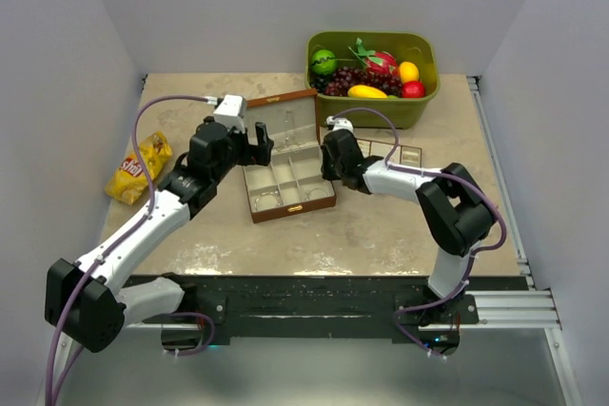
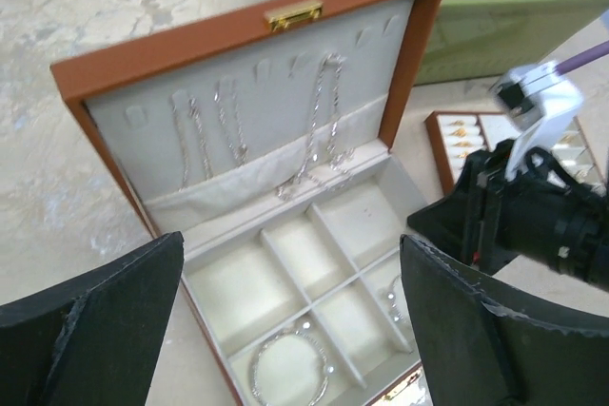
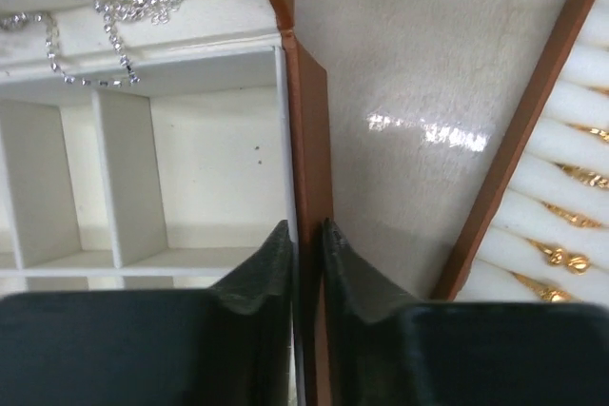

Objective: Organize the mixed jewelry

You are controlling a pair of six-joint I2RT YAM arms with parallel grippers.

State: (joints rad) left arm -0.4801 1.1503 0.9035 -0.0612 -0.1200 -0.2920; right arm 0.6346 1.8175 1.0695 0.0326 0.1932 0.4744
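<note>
The left gripper (image 2: 290,325) hangs wide open over the box (image 2: 190,40); the right gripper (image 3: 306,263) pinches its side wall, ring tray (image 3: 533,125) just beside, fruit bin (image 1: 381,113) behind.

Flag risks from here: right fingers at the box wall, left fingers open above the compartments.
1. The right fingers pinch the jewelry box by its right wall. A lift or pull could tip it and swing the chains off the lid.
2. The ring tray lies close beside that arm, so a sideways move could knock it.
3. The left fingers are wide open over the bracelet. Descending, they could hit the dividers.
</note>
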